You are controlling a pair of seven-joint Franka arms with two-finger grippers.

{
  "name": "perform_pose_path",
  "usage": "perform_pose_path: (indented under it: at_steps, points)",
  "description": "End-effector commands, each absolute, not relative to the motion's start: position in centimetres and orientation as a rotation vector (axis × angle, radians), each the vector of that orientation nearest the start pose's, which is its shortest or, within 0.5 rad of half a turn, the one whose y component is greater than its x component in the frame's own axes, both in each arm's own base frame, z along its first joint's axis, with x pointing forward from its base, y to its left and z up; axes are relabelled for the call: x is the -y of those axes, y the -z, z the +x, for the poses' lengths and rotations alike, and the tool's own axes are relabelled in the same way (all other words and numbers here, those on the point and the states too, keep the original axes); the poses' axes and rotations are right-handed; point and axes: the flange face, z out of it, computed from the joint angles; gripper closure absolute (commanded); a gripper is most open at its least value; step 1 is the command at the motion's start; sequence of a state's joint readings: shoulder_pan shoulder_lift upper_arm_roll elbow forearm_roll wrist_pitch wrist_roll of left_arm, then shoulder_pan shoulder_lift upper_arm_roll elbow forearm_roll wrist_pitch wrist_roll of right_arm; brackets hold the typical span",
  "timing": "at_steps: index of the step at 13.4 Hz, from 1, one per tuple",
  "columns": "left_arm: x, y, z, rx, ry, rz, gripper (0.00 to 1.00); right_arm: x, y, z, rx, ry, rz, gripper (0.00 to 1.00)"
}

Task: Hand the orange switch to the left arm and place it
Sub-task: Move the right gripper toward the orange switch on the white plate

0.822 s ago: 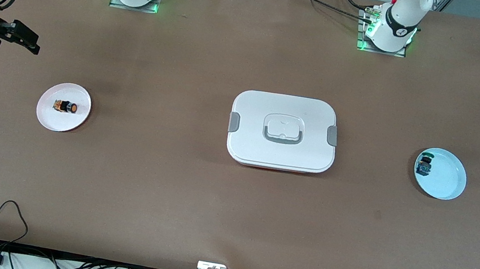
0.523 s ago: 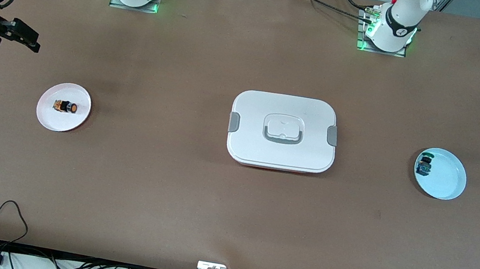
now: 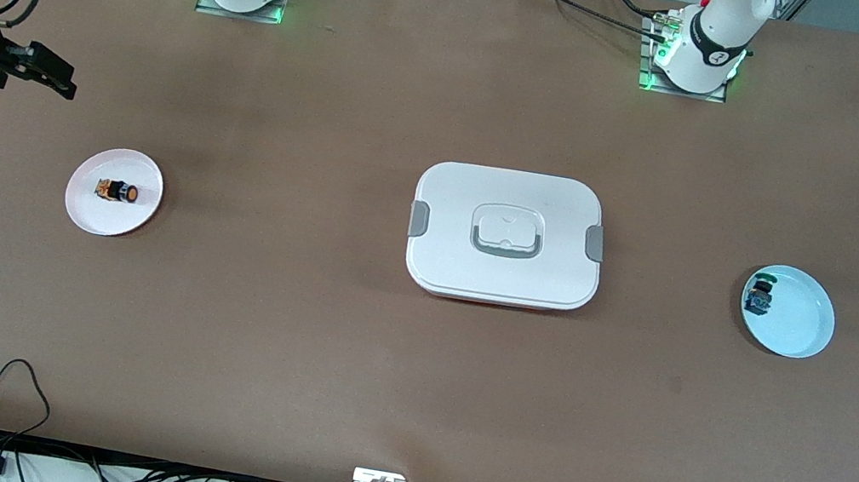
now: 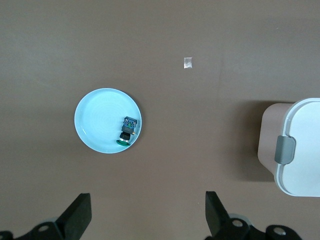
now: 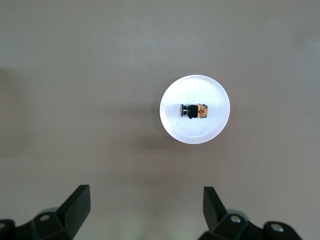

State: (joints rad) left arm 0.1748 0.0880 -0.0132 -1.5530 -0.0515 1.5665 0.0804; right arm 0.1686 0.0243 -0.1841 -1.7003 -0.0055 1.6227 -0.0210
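On pink plate (image 3: 90,209) — orange switch (image 3: 117,191) sideways

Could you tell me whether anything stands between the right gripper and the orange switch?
Nothing visible does. The open right gripper hangs over bare table, and the orange switch lies uncovered on its white plate. The box sits mid-table, toward the left arm's end from it.

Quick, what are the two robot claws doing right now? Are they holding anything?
Left gripper: open, empty, up over the table near the blue plate.
Right gripper: open, empty, near the white plate.
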Motion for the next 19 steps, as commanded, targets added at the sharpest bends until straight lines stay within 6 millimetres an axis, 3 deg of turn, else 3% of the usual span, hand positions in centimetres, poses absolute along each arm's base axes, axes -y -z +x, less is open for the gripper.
perform_pose_path:
  at_steps: [1,6,11,17,19]
  points:
    - [-9.1,-58.7,57.5,0.144,-0.121,-3.169,0.0,0.5,-54.8,56.5,0.015,-0.2,-3.154,0.0]
    - [-9.1,-58.8,57.5,0.128,-0.13,-3.101,0.0,0.7,-53.0,57.4,0.004,-0.226,-3.186,0.0]
    - [-8.8,-58.7,57.5,0.116,-0.133,-3.101,0.0,1.0,-52.1,58.9,-0.016,-0.136,-3.196,0.0]
    - [-8.8,-58.7,57.5,0.113,-0.135,-3.102,0.0,1.0,-47.7,60.7,0.029,-0.133,-3.256,0.0]
    - [-8.8,-58.7,57.5,0.111,-0.135,-3.103,0.0,2.2,-45.6,60.8,0.041,-0.117,-3.273,0.0]
